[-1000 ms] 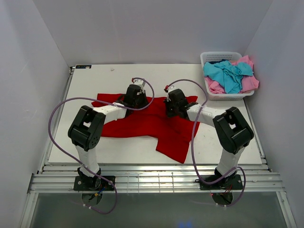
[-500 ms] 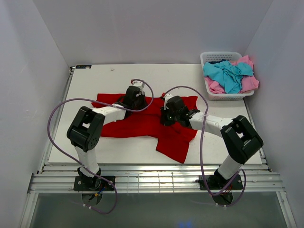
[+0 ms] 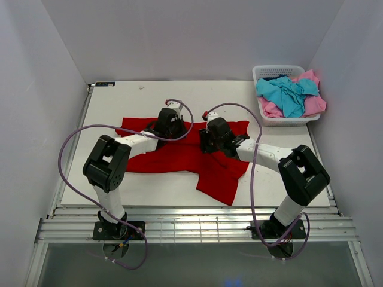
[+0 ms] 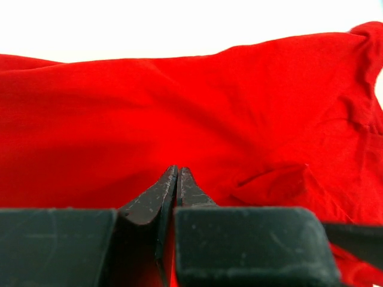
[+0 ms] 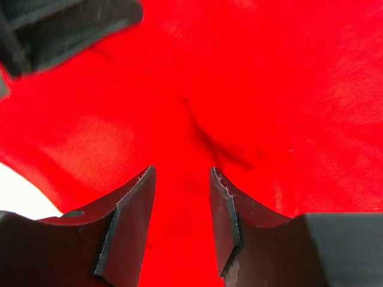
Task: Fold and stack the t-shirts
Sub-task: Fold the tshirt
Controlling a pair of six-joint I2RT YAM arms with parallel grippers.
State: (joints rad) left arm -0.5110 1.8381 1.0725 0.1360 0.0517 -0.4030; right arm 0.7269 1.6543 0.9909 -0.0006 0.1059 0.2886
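A large red t-shirt [image 3: 179, 156] lies spread and crumpled on the white table, with one flap hanging toward the front. My left gripper [image 3: 170, 124] rests on its far edge. In the left wrist view this gripper [image 4: 178, 170] is shut, its tips pinched on the red cloth [image 4: 179, 89]. My right gripper [image 3: 207, 142] is open over the middle of the shirt. In the right wrist view this gripper [image 5: 182, 173] stands spread just above the red cloth [image 5: 269, 78] with nothing between the fingers. A turquoise t-shirt [image 3: 287, 92] and a pink t-shirt [image 3: 315, 105] lie bunched in the basket.
A white lattice basket [image 3: 280, 69] stands at the back right corner of the table [image 3: 119, 101]. White walls close in the left, back and right sides. Part of my left arm [image 5: 60, 30] shows at the top left of the right wrist view.
My right gripper has moved left and slightly back over the red shirt, toward my left gripper. The left gripper has stayed in place. The shirt's right side has shifted a little.
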